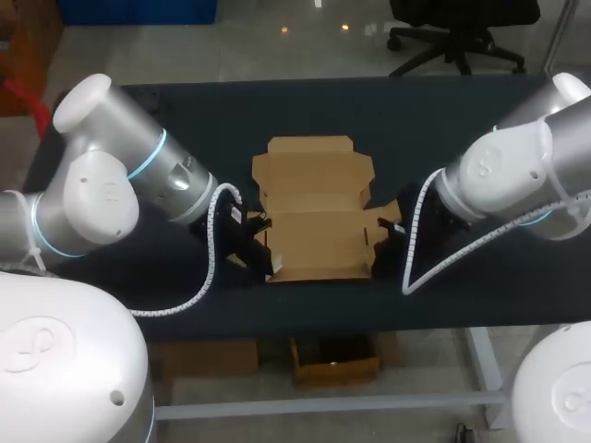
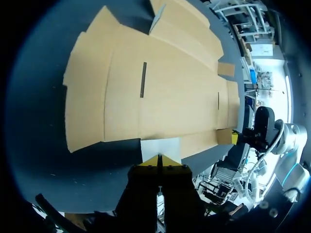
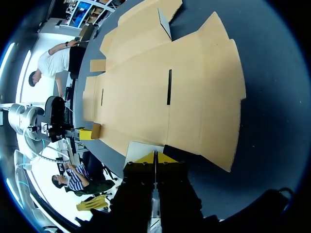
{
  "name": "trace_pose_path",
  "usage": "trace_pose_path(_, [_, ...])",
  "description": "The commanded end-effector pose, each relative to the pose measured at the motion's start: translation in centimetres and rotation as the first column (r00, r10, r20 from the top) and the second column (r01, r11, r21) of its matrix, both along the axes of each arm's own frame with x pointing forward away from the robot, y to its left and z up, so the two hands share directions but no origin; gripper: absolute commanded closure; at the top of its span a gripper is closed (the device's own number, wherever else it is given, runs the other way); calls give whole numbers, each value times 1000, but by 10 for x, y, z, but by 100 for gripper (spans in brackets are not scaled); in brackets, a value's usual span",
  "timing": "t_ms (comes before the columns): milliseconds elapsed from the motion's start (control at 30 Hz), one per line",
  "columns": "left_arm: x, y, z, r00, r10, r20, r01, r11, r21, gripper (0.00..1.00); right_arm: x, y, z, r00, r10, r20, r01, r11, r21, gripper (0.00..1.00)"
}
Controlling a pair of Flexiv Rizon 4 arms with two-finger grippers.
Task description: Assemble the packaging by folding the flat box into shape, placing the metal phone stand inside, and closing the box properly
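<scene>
Left gripper (image 2: 159, 160) and right gripper (image 3: 155, 156), yellow tips pressed together, flank the flat box (image 1: 319, 217) mid-worktop (image 1: 462, 111). Best to slide both under its left and right edges evenly, lifting together so creases fold cleanly.

Flat box (image 1: 317, 217) lies unfolded mid-table (image 1: 185, 115). Left gripper (image 1: 259, 245) low at box's left edge, right gripper (image 1: 381, 243) low at right edge. Arms flank box.
</scene>
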State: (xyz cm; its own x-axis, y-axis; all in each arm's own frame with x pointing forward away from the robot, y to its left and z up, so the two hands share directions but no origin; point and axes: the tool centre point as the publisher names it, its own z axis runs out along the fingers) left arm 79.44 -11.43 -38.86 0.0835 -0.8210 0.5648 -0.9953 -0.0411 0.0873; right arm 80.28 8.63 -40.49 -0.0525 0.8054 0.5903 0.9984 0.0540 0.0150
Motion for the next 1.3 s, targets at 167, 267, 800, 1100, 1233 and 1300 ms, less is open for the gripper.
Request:
trace_pose_path(167, [1,-4,-2,1000,-3,-5,3,1000,13,100,-4,-2,6,1000,-7,11,7,1000,-10,100])
trace_pose_path(267, [1,-4,-2,1000,-3,-6,3,1000,13,100,-5,-5,8,1000,-11,15,11,1000,-8,100])
trace_pose_path(800, [-1,-8,-6,1000,-8,-10,9,1000,18,100,-5,9,0,1000,25,3,-25,1000,-13,100])
trace_pose_path(1100, [0,-12,-8,1000,-11,-3,11,1000,21,100,-7,13,-8,999,36,-16,-36,999,-13,100])
trace_pose_path(1233, [-1,-14,-11,1000,-12,4,12,1000,28,100,-7,16,-10,999,39,-22,-39,999,-12,100])
trace_pose_path(1300, [-2,-15,-13,1000,-14,5,14,999,29,100,-7,16,-11,999,41,-26,-41,999,-14,100])
